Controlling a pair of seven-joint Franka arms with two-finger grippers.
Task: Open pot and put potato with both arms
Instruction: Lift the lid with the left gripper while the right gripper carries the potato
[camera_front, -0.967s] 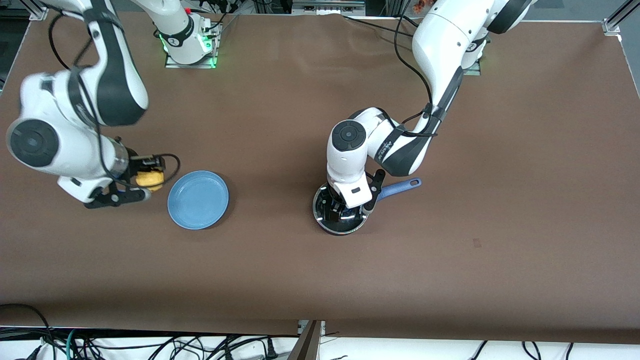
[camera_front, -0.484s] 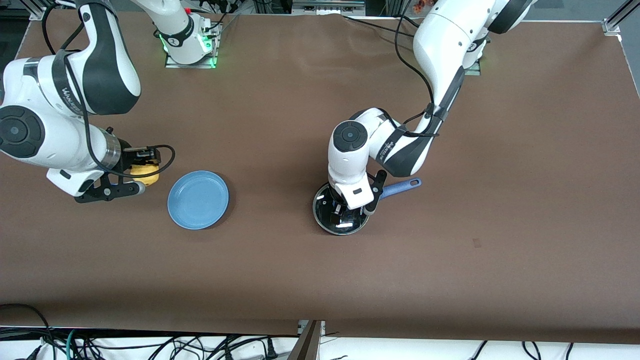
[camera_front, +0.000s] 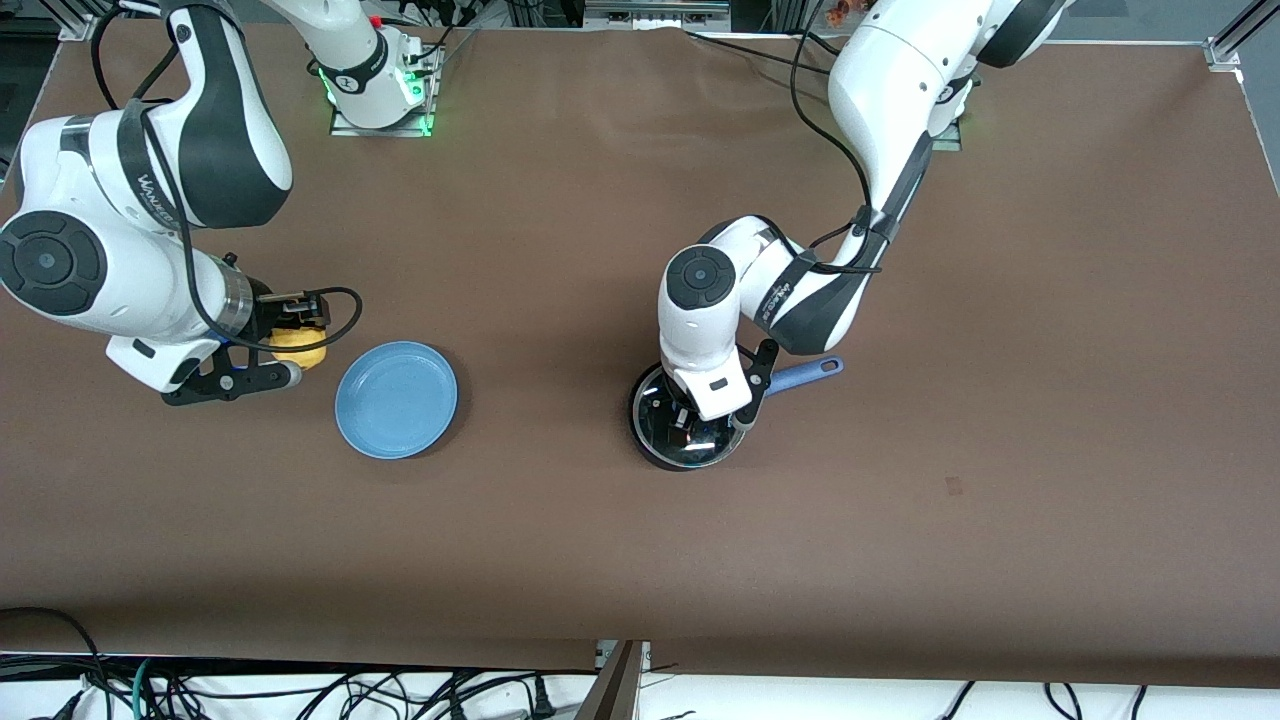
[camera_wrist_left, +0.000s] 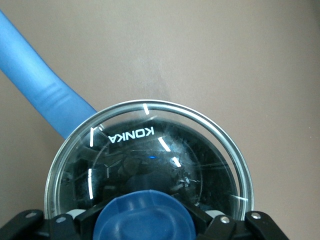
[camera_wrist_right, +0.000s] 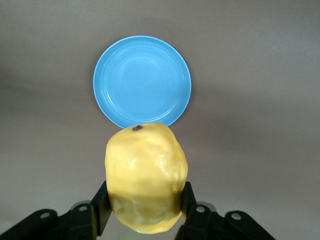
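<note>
Brown worktop (camera_front: 560, 560): left gripper (camera_wrist_left: 150, 222) clenched on lid knob (camera_wrist_left: 145, 215), lift straight; right gripper (camera_wrist_right: 145, 210) grasping potato (camera_wrist_right: 145, 175).

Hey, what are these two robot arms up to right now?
The left gripper is shut on the blue knob of the glass lid, which sits on the pot. The right gripper holds the potato in the air beside the blue plate.
</note>
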